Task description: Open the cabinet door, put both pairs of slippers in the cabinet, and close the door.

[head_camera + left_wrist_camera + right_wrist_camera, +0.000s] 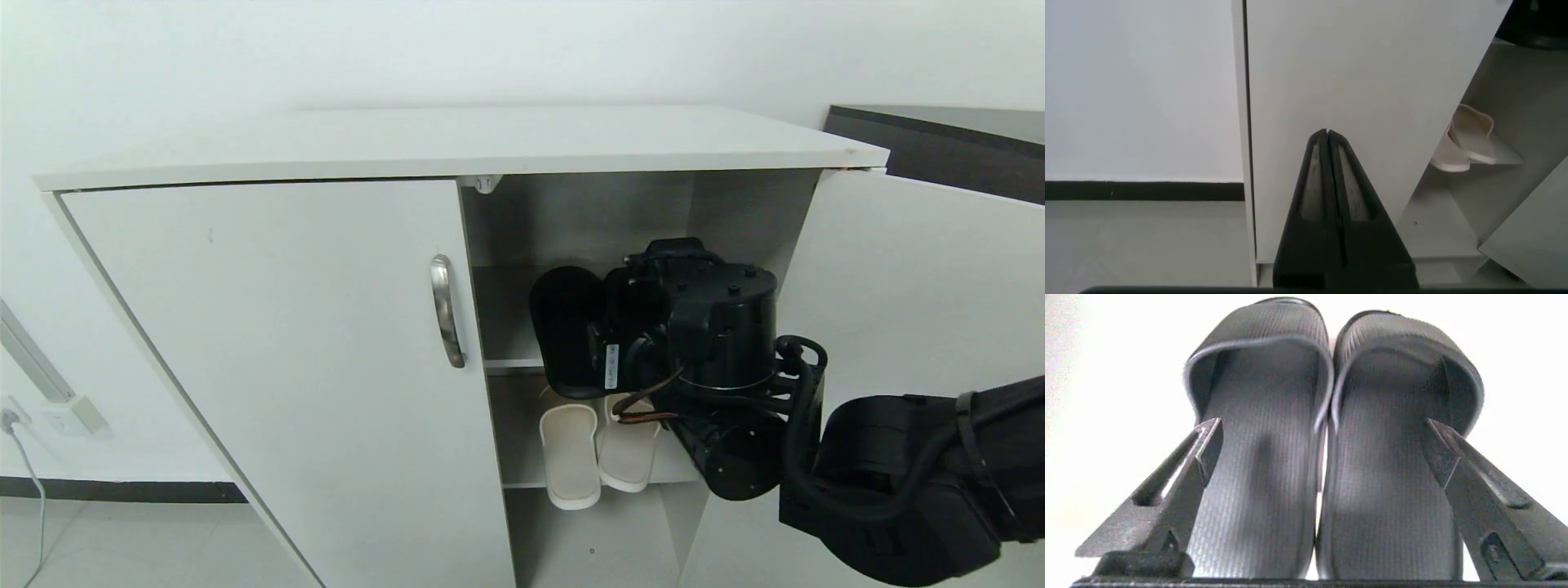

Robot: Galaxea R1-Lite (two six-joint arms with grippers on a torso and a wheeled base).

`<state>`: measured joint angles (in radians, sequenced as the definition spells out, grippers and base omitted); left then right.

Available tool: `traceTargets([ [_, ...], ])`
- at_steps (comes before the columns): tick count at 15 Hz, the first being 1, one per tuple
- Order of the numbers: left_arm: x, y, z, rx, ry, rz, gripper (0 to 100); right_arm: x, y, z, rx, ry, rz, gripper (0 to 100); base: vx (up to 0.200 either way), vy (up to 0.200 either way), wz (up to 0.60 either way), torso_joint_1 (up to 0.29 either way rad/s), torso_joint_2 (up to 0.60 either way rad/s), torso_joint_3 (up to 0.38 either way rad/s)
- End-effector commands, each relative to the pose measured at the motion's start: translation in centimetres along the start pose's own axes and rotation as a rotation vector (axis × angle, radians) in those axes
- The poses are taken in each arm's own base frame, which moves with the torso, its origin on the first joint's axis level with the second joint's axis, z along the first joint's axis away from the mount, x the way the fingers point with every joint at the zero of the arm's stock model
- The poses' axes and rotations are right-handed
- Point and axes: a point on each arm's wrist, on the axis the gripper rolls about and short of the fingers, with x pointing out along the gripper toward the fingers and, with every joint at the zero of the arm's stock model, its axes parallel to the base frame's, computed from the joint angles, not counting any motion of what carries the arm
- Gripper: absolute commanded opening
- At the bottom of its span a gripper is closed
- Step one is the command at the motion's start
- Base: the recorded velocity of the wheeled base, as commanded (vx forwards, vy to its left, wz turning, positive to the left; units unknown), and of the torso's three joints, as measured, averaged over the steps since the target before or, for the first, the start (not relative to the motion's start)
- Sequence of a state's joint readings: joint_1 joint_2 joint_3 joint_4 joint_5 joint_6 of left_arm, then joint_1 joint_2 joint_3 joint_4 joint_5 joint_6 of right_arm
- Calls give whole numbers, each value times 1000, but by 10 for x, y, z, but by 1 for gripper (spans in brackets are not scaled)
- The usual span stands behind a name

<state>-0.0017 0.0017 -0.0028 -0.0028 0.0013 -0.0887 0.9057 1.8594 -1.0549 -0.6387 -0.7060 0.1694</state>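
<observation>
Two black slippers (1327,482) stand side by side between the fingers of the right pincer (1323,429), which is closing on them from both outer sides. They are at the open half of the cabinet (457,139), level with the upper shelf (510,363). Below that pincer the white pair (596,453) lies on the lower shelf (678,474). To its right stands the open door (914,278). The left pincer (1327,139) is closed on nothing, its tips toward the closed door (1355,73).
</observation>
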Motion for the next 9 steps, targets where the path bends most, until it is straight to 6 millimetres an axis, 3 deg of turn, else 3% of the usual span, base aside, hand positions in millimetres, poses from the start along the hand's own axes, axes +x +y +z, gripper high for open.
traceTargets([
  [1,0,0,0,0,-1,0,0,-4,-1,-3,-10,8,4,0,0,0,0,0,0,0],
  [9,0,0,0,0,-1,0,0,-12,6,-10,-28,22,26,0,0,0,0,0,0,0],
])
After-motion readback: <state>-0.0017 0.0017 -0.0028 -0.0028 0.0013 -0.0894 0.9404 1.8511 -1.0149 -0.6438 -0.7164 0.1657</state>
